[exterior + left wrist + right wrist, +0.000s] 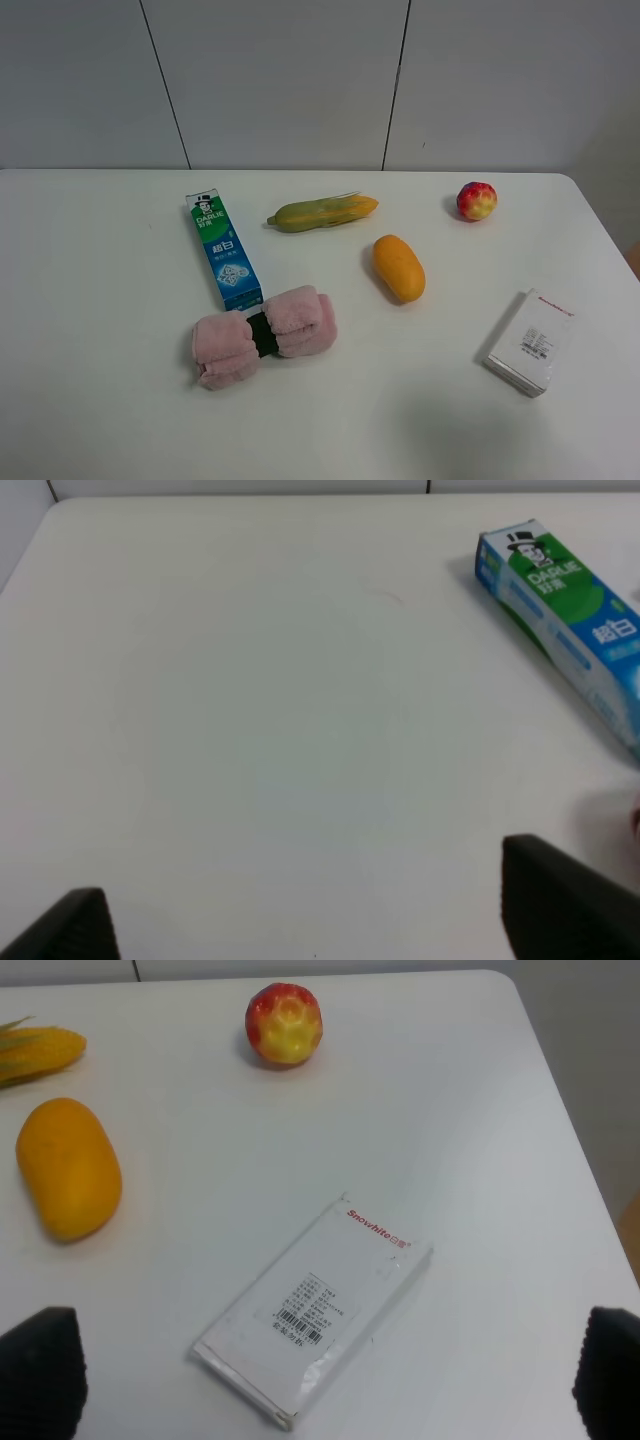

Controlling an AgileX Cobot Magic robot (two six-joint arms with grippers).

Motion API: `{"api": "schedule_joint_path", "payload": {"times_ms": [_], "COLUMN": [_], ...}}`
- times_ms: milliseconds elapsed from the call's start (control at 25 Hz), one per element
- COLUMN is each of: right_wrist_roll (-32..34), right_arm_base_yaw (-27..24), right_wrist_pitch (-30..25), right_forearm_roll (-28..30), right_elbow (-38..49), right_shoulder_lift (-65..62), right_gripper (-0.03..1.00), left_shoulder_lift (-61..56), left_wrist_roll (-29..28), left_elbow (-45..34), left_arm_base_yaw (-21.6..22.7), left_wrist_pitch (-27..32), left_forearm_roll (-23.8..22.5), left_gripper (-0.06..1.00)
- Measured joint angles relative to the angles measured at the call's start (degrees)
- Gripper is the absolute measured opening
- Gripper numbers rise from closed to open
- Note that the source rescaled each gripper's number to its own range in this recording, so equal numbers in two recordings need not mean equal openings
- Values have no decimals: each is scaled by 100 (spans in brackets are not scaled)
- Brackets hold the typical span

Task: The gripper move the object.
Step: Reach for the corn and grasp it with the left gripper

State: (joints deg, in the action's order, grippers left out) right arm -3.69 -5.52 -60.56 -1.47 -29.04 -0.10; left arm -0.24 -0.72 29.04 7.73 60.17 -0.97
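Note:
The corn cob [322, 212] lies on the white table [90, 400] at the back middle, green husk end to the left, yellow kernel end to the right. Its yellow end also shows in the right wrist view [35, 1052]. Neither arm shows in the exterior high view. My left gripper [320, 920] is open and empty above bare table, only its dark fingertips [565, 905] showing. My right gripper [320, 1370] is open and empty, its fingertips [40, 1370] spread either side of a white packet [315, 1325].
A blue-green toothpaste box [224, 250] lies left of the corn, also in the left wrist view [565, 620]. A rolled pink towel [265, 335] lies in front of it. An orange mango [399, 267], a red-yellow apple [477, 201] and the white packet [530, 342] sit to the right.

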Motion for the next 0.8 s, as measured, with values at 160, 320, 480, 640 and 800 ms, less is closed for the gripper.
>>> {"api": "schedule_joint_path", "payload": {"times_ms": [160, 320, 480, 640, 800], "right_wrist_roll": [0, 0, 0, 0, 0], "right_arm_base_yaw": [0, 0, 0, 0, 0], "right_wrist_pitch": [0, 0, 0, 0, 0], "right_forearm_roll": [0, 0, 0, 0, 0], "right_elbow": [0, 0, 0, 0, 0], "right_shoulder_lift": [0, 0, 0, 0, 0], "right_gripper": [100, 100, 100, 100, 100], "left_shoulder_lift": [0, 0, 0, 0, 0], "left_wrist_roll": [0, 0, 0, 0, 0], "left_elbow": [0, 0, 0, 0, 0], "left_arm_base_yaw": [0, 0, 0, 0, 0], "left_wrist_pitch": [0, 0, 0, 0, 0], "left_forearm_roll": [0, 0, 0, 0, 24], "left_gripper": [56, 56, 56, 56, 56]}}
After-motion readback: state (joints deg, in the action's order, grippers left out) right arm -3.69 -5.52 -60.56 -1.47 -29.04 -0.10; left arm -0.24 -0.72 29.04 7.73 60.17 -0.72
